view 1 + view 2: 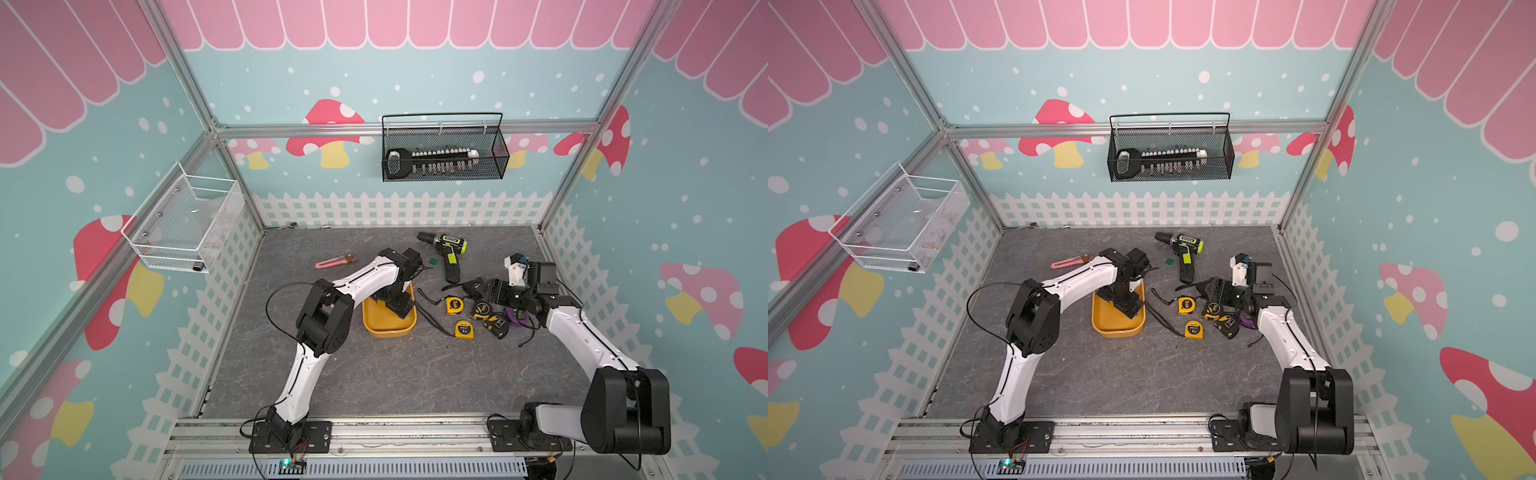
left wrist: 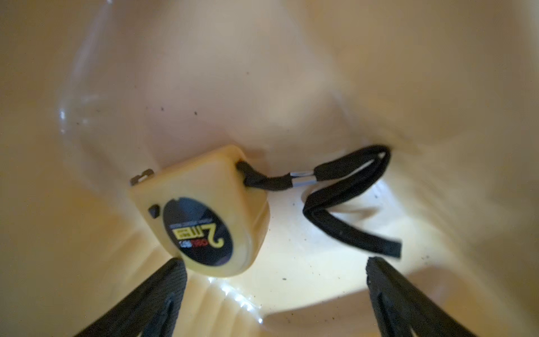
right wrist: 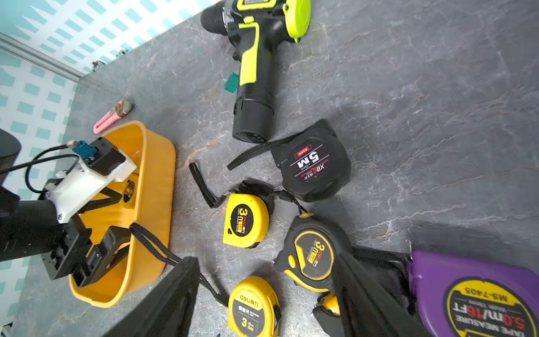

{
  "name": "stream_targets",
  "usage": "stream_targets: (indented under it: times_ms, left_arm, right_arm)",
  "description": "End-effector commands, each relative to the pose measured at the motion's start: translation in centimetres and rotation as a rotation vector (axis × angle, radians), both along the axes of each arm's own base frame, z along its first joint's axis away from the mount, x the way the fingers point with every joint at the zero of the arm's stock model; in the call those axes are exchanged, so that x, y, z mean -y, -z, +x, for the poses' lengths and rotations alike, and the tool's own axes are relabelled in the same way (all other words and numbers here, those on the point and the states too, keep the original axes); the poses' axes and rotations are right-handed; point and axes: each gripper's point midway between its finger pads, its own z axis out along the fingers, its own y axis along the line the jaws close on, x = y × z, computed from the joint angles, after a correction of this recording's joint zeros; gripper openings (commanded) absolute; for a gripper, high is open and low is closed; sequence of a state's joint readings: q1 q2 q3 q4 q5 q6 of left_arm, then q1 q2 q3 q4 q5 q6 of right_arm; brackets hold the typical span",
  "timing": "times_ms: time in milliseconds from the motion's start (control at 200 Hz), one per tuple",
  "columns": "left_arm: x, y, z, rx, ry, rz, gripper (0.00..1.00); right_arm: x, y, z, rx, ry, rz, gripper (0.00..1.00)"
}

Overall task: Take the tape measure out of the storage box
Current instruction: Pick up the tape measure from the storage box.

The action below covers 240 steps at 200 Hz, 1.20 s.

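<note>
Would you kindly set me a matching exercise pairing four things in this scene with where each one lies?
Things:
1. small yellow 2m tape measure
2. lime-and-black cordless drill
3. pink utility knife
4. black-handled bit rack

Places:
A. in black wire-mesh basket
B. in yellow-orange plastic storage box
C. on grey table, beside black 5M tape measure
D. alone on table, left of drill

Pairs: 1-B, 2-C, 3-D, 4-A
</note>
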<state>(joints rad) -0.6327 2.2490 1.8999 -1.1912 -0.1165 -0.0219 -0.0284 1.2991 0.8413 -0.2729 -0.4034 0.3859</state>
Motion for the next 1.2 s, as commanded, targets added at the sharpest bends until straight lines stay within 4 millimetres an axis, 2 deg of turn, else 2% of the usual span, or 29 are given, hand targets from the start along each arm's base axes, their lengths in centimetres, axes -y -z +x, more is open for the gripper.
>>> stream_targets:
  times_ms: [0, 110, 265, 470, 580, 836, 916, 1036, 1136, 1196]
  left_arm:
    - [1.0, -4.1, 1.9, 0.124, 0.005, -0.058, 0.99]
    - [0.2, -4.1, 3.1, 0.154, 0.006, -0.026, 0.99]
    - [-1.1, -1.9, 3.6, 0.108, 0.008, 0.008, 0.99]
    - [0.0, -0.2, 4.1, 0.081, 0.032, -0.063, 0.99]
    - [-0.1, 0.3, 4.6, 0.088, 0.019, -0.054, 0.99]
    - [0.1, 2.5, 3.9, 0.002, -0.028, -0.099, 0.97]
    - [0.1, 2.9, 3.8, -0.007, -0.033, -0.101, 0.91]
    - [0.0, 2.8, 3.9, -0.005, -0.044, -0.106, 0.75]
    - [0.0, 2.1, 3.9, 0.008, -0.046, -0.113, 0.59]
    - [0.0, 1.3, 3.9, 0.017, -0.050, -0.124, 0.54]
  right_arm:
    - [0.4, 1.1, -1.0, -0.055, -0.010, -0.028, 0.80]
    - [0.2, 1.6, -1.0, -0.078, -0.014, -0.013, 0.81]
    - [0.0, 1.8, -1.2, -0.084, -0.017, 0.003, 0.82]
    - [0.0, 1.9, -1.6, -0.090, -0.019, -0.001, 0.84]
    - [-0.1, 1.9, -1.7, -0.092, -0.023, 0.002, 0.84]
    - [-0.1, 2.3, -1.9, -0.103, -0.022, 0.003, 0.84]
    - [-0.2, 2.3, -2.0, -0.105, -0.022, 0.004, 0.84]
    - [-0.3, 2.4, -2.0, -0.108, -0.023, 0.013, 0.84]
    - [-0.4, 2.4, -2.2, -0.112, -0.023, 0.026, 0.84]
    - [-0.5, 2.4, -2.3, -0.113, -0.023, 0.032, 0.84]
